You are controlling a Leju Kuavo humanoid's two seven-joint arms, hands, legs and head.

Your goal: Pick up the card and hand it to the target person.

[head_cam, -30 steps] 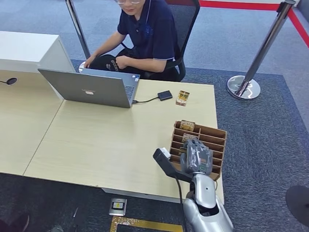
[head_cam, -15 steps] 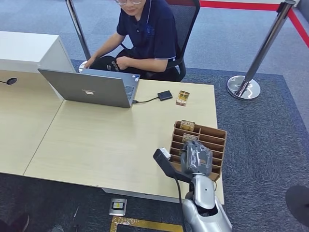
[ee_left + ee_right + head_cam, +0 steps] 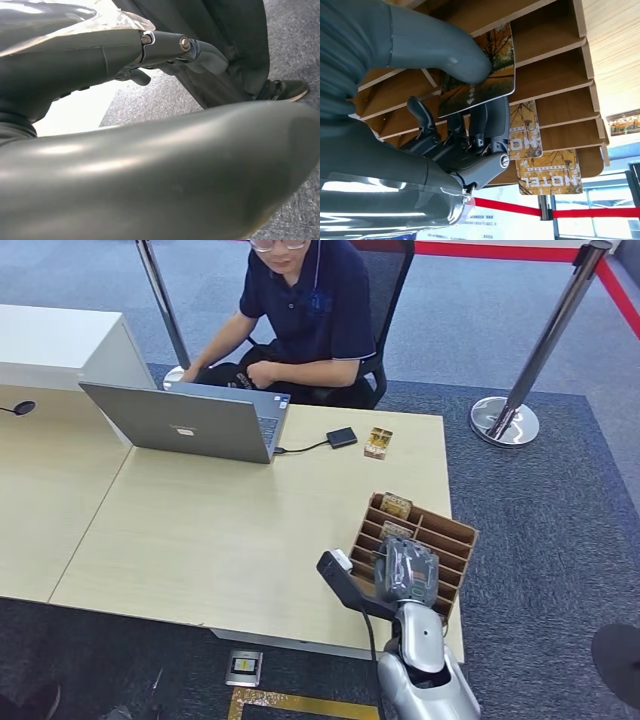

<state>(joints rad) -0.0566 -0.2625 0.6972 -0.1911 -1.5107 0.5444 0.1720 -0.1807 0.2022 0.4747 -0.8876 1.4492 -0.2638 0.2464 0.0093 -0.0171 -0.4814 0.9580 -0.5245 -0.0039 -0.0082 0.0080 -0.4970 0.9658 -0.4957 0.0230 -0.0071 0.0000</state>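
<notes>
A card (image 3: 486, 75) with an autumn-tree picture stands in the wooden slotted rack (image 3: 447, 536) at the table's near right corner. My right hand (image 3: 407, 570) hangs over the rack, and in the right wrist view its thumb (image 3: 444, 50) and fingers (image 3: 490, 125) pinch that card. Two more hotel cards (image 3: 550, 172) sit in farther slots, one seen from above (image 3: 395, 505). The seated person (image 3: 302, 310) in a dark polo is at the far side, behind a laptop. My left hand (image 3: 181, 47) hangs low with straight fingers, holding nothing.
A grey laptop (image 3: 189, 425) stands open at the table's (image 3: 226, 530) far left. A small black device (image 3: 341, 437) and a card box (image 3: 378, 443) lie near the far edge. A stanchion base (image 3: 504, 422) stands on the carpet to the right.
The rack has twisted slightly on the table under my right hand, its right end swinging nearer. My right hand has barely moved. The person has shifted a little.
</notes>
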